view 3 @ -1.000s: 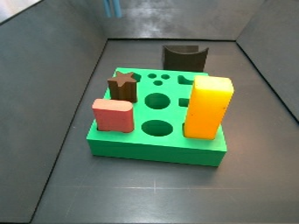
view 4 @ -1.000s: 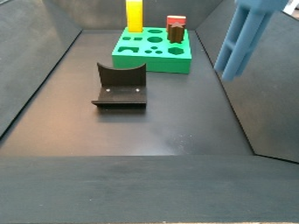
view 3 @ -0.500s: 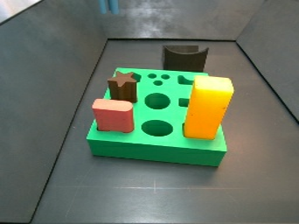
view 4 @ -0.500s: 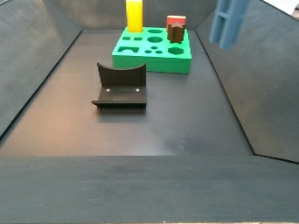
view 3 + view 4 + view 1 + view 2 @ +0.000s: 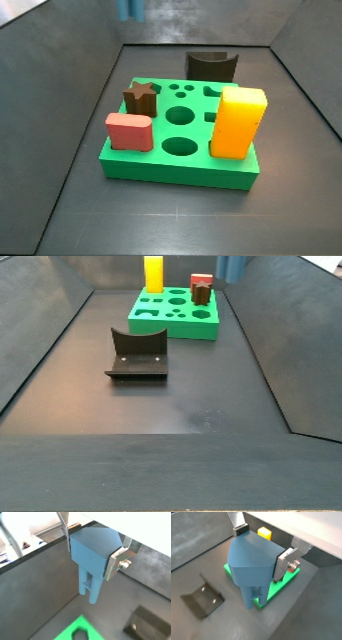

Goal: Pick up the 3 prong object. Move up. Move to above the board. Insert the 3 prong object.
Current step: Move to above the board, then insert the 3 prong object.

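Now, gripper: clamped on 3 prong object, high at upper frame edge in both side views.
Board: frame centre, below.
Risk: prongs misaligned, jamming against slot edge.

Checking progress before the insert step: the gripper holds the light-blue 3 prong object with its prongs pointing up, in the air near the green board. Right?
Not quite. The gripper does hold the 3 prong object in the air near the board, but both wrist views show its prongs pointing down toward the floor, not up.
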